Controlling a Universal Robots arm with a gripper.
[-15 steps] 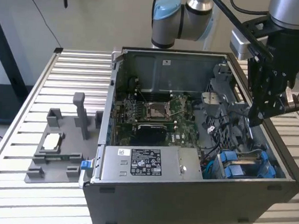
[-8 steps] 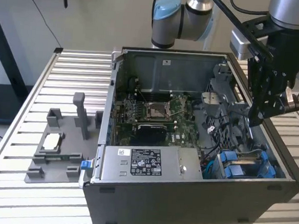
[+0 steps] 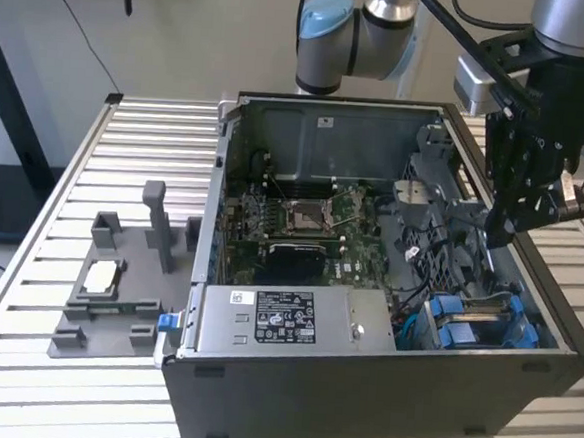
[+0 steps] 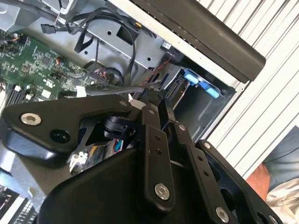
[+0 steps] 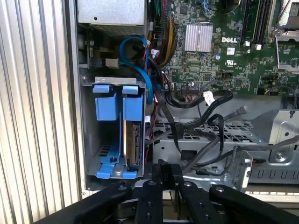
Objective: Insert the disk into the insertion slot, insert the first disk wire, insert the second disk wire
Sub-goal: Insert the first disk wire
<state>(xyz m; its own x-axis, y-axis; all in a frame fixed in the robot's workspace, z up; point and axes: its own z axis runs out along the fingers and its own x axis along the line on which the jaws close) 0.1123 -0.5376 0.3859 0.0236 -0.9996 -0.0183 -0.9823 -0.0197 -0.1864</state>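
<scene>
on the ridged surface [image 3: 21,370] the disk [image 5: 133,144] already sits in the insertion slot [image 5: 91,135]; wires [image 5: 168,121] look loose, end effector [image 5: 166,169] pinched together.

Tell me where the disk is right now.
In the exterior view the disk sits in the insertion slot at the near corner of the PC case on the exterior view's right, beside the grey power-supply box.

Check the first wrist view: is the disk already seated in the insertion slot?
Yes, the blue-framed disk sits inside the grey metal insertion slot.
</scene>
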